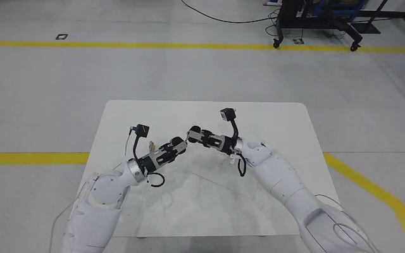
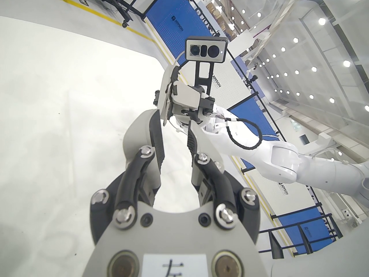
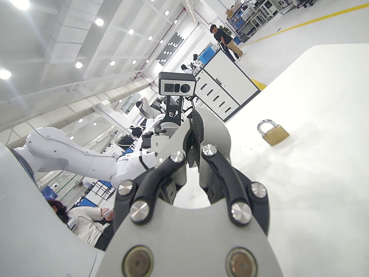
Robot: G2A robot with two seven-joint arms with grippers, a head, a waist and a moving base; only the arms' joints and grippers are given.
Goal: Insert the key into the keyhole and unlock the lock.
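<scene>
Left jaws are sitting partly open with nothing between them; right jaws are pressing fully closed, pads together, and I cannot tell whether anything is pinched inside. Both arms are hanging above the middle of the counter [image 1: 272, 126], the two sets of jaws pointing at each other, tips just beside each other. Brass padlock [image 3: 273, 134] is standing upright on the counter close beside the left arm [image 1: 142, 166], apart from both jaws

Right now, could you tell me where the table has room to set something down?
Crowded: the centre, where left gripper, right gripper and padlock cluster. Bare: the table between them and its far edge, right corner included.
</scene>
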